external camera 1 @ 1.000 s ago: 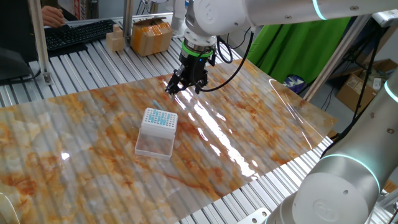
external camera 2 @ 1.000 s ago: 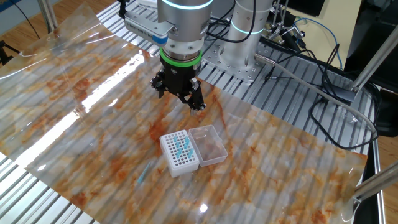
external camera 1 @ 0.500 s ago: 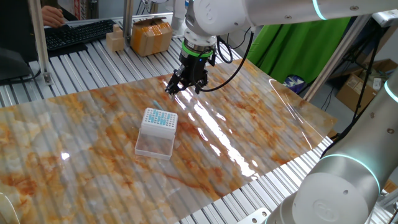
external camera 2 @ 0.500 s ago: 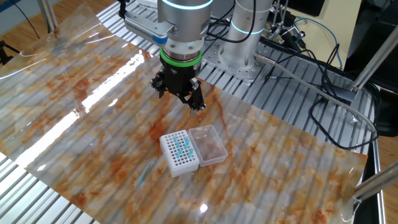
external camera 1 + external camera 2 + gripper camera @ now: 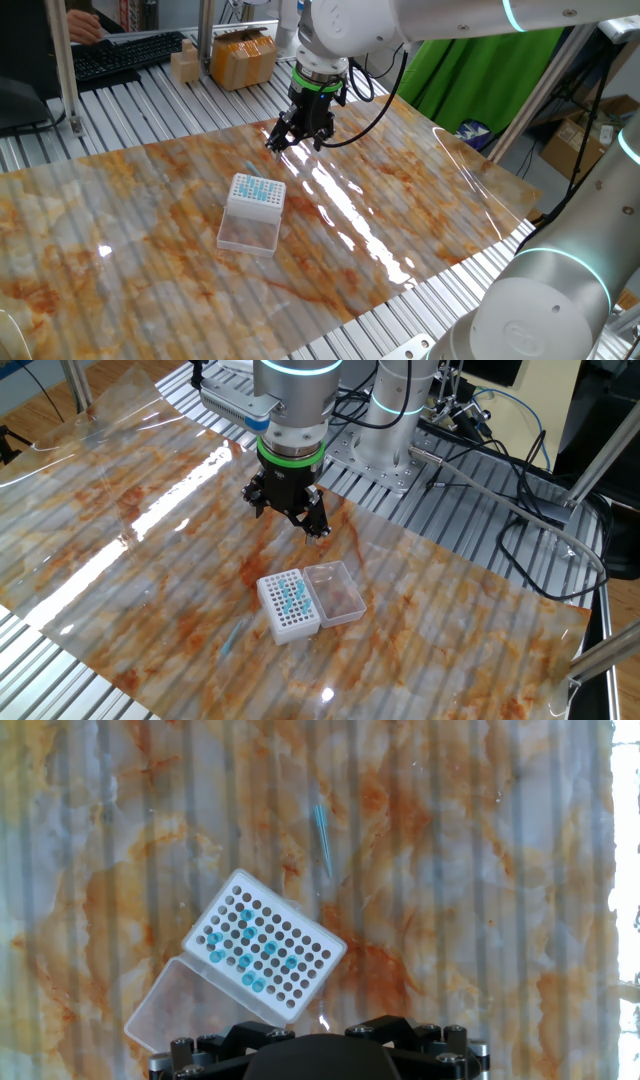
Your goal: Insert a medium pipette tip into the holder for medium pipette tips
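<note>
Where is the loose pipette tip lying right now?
In the hand view the pipette tip lies flat on the marbled sheet, apart from the tip box and just above its upper right corner.

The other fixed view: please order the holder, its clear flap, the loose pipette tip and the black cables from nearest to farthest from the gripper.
1. Holder and clear flap, just below the gripper: too close to call.
2. Medium pipette tip, lying lower left on the mat.
3. Black cables, far right, off the mat.
</note>
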`<state>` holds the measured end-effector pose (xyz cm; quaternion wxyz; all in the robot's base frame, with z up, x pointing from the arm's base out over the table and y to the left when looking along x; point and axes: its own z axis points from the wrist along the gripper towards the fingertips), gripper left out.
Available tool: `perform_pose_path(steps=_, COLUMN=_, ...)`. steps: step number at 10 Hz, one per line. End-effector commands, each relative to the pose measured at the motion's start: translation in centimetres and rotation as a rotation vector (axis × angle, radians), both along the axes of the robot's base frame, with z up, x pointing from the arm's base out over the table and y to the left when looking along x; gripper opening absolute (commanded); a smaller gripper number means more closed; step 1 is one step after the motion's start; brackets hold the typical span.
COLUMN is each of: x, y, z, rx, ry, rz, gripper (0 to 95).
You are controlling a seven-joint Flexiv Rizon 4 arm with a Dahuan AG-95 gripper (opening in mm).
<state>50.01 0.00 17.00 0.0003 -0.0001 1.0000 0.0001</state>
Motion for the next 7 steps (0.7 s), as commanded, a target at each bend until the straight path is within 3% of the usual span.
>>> perform_pose_path(steps=1, x=-0.01, y=0.00, z=0.00, rx=0.000, ry=0.001, rz=0.000, gripper=95.0)
perform_pose_path(steps=2, x=0.01, y=0.02, z=-0.07, rx=0.053, ry=-0.004, rz=-0.121, gripper=0.0)
perform_pose_path(steps=7, x=0.04, y=0.09, z=-0.18, rx=0.055, ry=-0.004, rz=-0.115, gripper=0.0)
